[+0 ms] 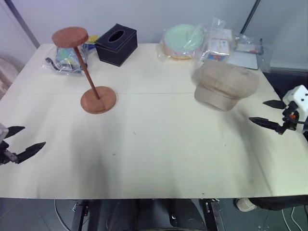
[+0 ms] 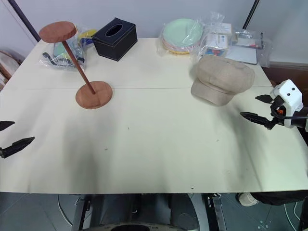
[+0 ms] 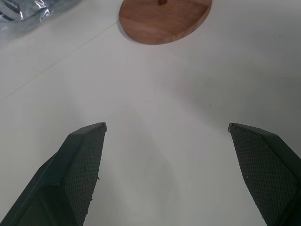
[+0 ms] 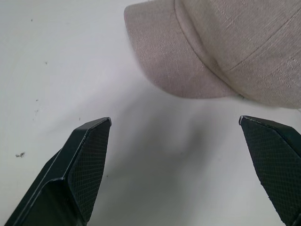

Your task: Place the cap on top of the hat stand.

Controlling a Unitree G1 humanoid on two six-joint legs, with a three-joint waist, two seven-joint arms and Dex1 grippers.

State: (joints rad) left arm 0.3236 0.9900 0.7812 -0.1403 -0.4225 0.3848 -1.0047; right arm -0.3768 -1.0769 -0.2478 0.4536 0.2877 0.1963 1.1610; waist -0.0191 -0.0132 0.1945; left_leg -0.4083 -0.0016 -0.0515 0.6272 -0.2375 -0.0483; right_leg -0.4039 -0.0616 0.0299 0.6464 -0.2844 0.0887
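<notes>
One pale surface (image 2: 159, 144) carries everything. Containers first: 1 black tissue box (image 2: 114, 39) at the far edge, oval slot on top, contents can't be made out. Just right of it, a clear plastic bag w/ a stack of round plates (image 2: 182, 34), top one pale green; exact plate count can't be told. Next to that, 1 more clear bag (image 2: 219, 41) holding small packaged items, too crumpled to count. Far left, behind the stand, 1 clear bag (image 2: 60, 55) w/ coloured items inside, not identifiable. So 3 bags, 1 box.

1 cap (image 2: 221, 79), beige fabric, lies flat on the surface at the right side, in front of the bags, brim toward the near edge. 1 hat stand (image 2: 79, 65), reddish-brown wood, stands on the left side w/ its round base on the surface and top disc bare; well apart from the cap.

2 hands. Left hand (image 1: 19, 142) hangs over the near-left edge, fingers spread wide, holding nothing; stand base ahead of it in the left wrist view. Right hand (image 2: 260, 108) sits near the right edge, fingers also spread wide, empty, near the cap's brim but not touching.
</notes>
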